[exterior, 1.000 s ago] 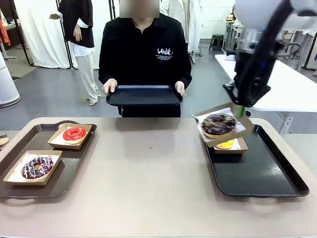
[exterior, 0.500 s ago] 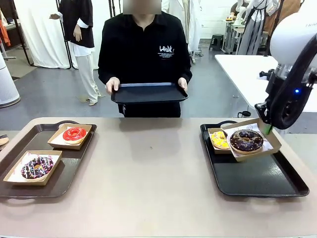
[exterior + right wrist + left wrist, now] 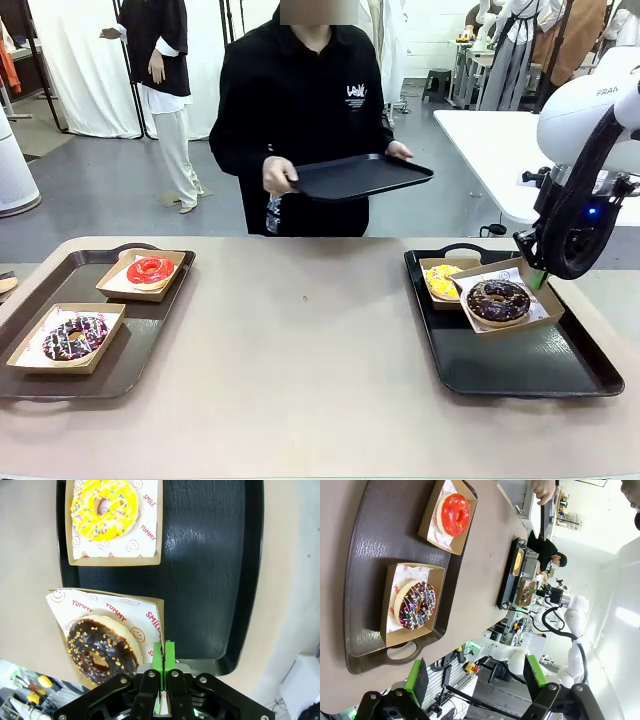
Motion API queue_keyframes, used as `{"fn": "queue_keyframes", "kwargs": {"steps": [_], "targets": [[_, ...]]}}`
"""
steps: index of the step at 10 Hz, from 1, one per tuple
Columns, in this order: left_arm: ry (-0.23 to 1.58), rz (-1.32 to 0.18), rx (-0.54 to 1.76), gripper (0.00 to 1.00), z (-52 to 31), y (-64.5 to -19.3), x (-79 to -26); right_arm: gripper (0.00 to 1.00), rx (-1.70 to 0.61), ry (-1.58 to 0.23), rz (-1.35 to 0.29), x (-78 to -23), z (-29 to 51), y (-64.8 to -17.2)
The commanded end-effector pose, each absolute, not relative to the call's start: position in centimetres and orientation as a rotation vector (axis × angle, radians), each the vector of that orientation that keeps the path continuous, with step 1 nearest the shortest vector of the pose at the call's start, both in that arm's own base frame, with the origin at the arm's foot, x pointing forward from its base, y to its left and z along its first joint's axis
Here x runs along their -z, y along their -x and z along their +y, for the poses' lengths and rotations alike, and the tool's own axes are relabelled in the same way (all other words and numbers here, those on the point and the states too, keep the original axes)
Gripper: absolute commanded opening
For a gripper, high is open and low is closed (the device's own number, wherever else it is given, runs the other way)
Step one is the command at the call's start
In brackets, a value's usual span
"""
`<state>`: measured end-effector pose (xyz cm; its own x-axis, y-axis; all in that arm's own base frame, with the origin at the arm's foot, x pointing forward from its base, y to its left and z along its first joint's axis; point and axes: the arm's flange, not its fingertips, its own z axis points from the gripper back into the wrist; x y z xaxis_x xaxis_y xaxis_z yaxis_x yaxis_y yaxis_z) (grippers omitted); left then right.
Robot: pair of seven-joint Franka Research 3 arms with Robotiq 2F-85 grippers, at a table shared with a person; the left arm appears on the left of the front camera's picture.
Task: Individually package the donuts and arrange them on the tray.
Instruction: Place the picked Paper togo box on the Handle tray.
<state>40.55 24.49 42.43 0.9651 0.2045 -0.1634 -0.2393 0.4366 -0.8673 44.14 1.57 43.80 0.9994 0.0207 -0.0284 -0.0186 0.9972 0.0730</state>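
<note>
My right gripper is shut on the edge of a cardboard box that holds the dark chocolate donut with pale sprinkles. The box sits low over the black tray, overlapping the boxed yellow sprinkled donut. In the right wrist view the green pads pinch the box wall, with the chocolate donut below the yellow donut. On the brown tray lie the boxed red donut and the chocolate donut with purple-white sprinkles. My left gripper is held open off to the side of that tray.
A person stands at the far side holding an empty black tray tilted toward the right. The tan table is bare between the two trays. A white table stands behind at the right.
My right gripper carried the boxed chocolate donut rightward and lowered it next to the yellow donut's box. The person swung the held tray to the right and tilted it.
</note>
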Motion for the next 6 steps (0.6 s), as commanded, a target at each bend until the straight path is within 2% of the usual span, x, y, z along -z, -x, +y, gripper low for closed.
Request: {"fn": "queue_keyframes", "kwargs": {"steps": [1, 6], "targets": [[1.085, 0.029, -0.274, 1.00, 24.62, -40.46, -42.56, 0.01, -0.020, -0.073, 0.017, -44.55, 1.56, -43.87], [1.085, 0.029, -0.274, 1.00, 24.62, -40.46, -42.56, 0.01, -0.020, -0.073, 0.017, -44.55, 1.56, -43.87]]}}
